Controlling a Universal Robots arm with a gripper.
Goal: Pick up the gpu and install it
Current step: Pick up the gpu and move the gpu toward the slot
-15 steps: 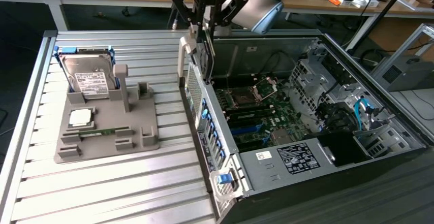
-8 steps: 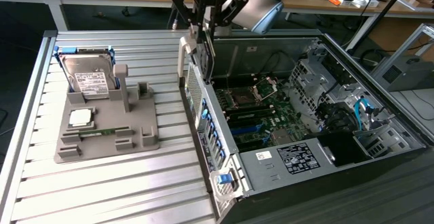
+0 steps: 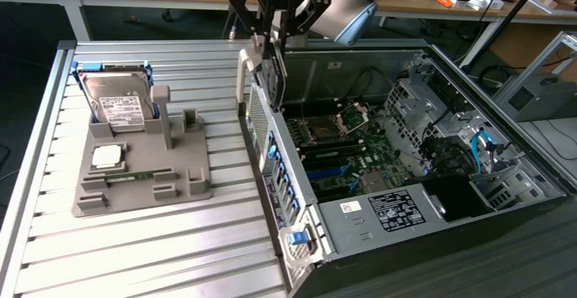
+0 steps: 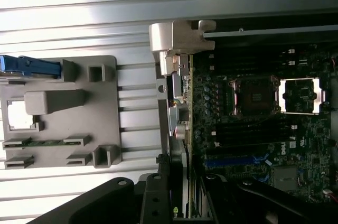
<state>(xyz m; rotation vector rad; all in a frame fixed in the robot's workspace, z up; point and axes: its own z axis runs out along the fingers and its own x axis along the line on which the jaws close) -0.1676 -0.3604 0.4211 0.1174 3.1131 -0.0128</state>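
Tho edge-on, gpu (image 3: 261, 75) in pincer (image 3: 273, 41)

Ribbed bare-metal table (image 3: 135, 244) gleams beneath a matt grey parts tray (image 3: 194, 176), seemingly moulded plastic; the gpu (image 3: 266, 75) carries a pale, satin-finish metal bracket; the computer case (image 3: 361, 68) is dull grey sheet metal.
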